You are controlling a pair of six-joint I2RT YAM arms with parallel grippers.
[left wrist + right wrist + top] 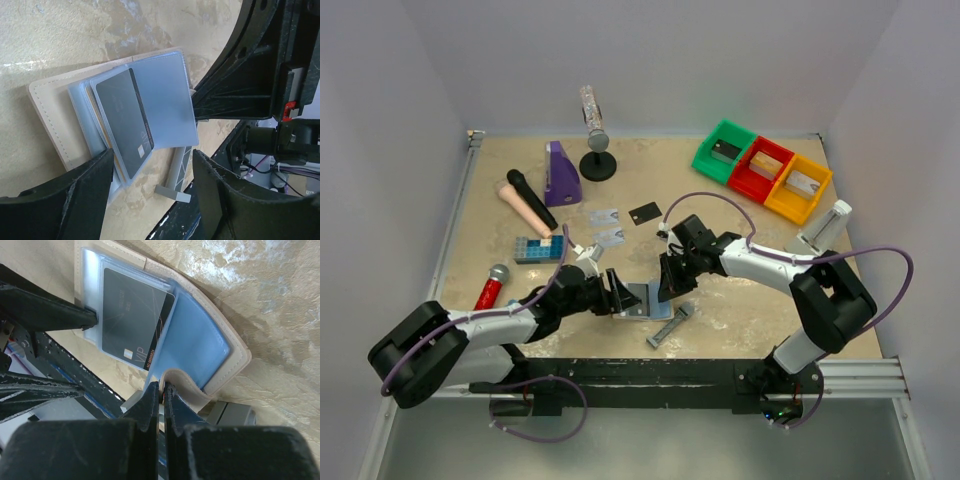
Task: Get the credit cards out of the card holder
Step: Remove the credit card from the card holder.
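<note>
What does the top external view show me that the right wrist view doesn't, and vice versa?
Only top external: a black card and two pale grey cards lying loose beyond the card holder. Only right wrist: a dark card inside the clear sleeve, right pincer shut on the holder's edge. Both: the open card holder, with the left pincer at its side.

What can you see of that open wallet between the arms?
The wallet lies open on the table: tan stitched edging, pale blue see-through sleeves. A dark card sticks partway out of one sleeve. The right pincer is shut on one edge, curling it up; the open left pincer straddles another edge.
</note>
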